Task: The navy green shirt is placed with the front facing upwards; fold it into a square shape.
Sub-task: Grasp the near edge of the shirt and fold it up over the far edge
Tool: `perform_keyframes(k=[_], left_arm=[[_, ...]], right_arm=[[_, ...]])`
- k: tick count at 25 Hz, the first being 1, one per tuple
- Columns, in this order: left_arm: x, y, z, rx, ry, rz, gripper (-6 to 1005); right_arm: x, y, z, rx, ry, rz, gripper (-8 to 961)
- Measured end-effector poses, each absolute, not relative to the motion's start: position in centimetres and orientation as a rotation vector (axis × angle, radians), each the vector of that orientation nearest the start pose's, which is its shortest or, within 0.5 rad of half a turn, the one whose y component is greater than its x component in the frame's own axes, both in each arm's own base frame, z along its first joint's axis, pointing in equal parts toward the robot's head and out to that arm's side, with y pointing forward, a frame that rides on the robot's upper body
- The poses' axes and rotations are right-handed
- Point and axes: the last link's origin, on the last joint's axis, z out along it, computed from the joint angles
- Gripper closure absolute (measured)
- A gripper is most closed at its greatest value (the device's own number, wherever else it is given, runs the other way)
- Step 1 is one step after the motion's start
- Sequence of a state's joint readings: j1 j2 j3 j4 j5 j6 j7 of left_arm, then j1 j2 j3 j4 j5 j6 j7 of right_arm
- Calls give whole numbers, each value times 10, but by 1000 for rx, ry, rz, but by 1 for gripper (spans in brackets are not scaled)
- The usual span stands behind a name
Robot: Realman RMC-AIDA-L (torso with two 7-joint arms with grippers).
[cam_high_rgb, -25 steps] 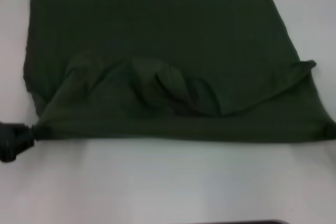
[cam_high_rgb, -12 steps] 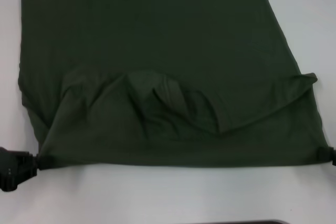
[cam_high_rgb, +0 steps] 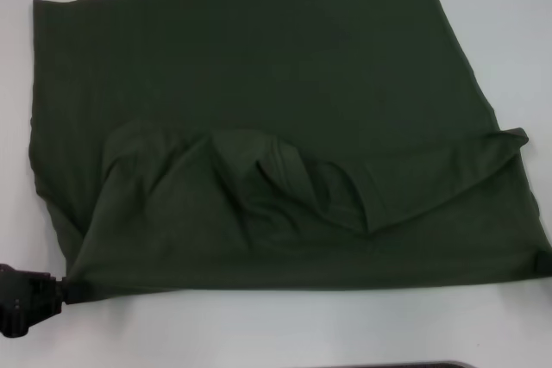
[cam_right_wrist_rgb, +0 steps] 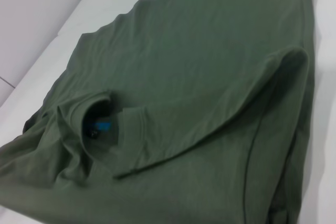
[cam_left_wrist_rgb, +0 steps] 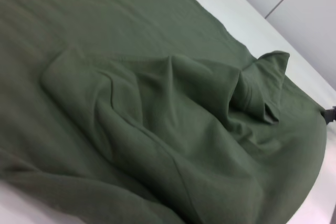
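The navy green shirt (cam_high_rgb: 259,118) is spread over the white table (cam_high_rgb: 276,325), with its near part doubled back over the body and bunched into loose ridges around the collar. No lettering is seen on the fabric in any view.

In the head view, the shirt's near left corner is pinched in the left gripper (cam_high_rgb: 62,290), whose black body is seen just off that corner. At the shirt's near right corner, only a small black piece of the right gripper (cam_high_rgb: 543,263) is seen at the cloth's edge; whether its fingers are clamped on the fabric cannot be told.

In the left wrist view, the folded layer is shown from the shirt's left side: ridges of cloth run toward the raised collar (cam_left_wrist_rgb: 257,90), and a dark sliver of the right gripper (cam_left_wrist_rgb: 331,115) is seen at the shirt's far corner. That arm's own fingers are not shown.

In the right wrist view alone, the inside of the collar (cam_right_wrist_rgb: 102,124) is exposed, where a blue print (cam_right_wrist_rgb: 102,126) is seen beside a small dark tag.
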State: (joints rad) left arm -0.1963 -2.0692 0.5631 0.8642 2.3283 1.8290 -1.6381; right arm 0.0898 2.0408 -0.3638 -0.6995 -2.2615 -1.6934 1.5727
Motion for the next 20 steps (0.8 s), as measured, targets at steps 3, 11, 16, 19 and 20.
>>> perform_keyframes(k=[3, 11, 16, 19, 20], left_arm=[[-358, 195, 34, -2678, -1347, -409, 940], [-351, 204, 37, -2708, -1306, -428, 938], [-346, 217, 46, -2707, -1254, -451, 936], [-342, 224, 51, -2714, -1221, -458, 935], [-341, 228, 54, -2715, -1208, -463, 935]], right_arm=[[404, 159, 42, -2273, 1488, 562, 913], [390, 182, 45, -2347, 1399, 615, 913], [370, 214, 49, -2419, 1312, 681, 913], [358, 234, 53, -2449, 1278, 704, 913], [354, 240, 55, -2456, 1271, 710, 913]])
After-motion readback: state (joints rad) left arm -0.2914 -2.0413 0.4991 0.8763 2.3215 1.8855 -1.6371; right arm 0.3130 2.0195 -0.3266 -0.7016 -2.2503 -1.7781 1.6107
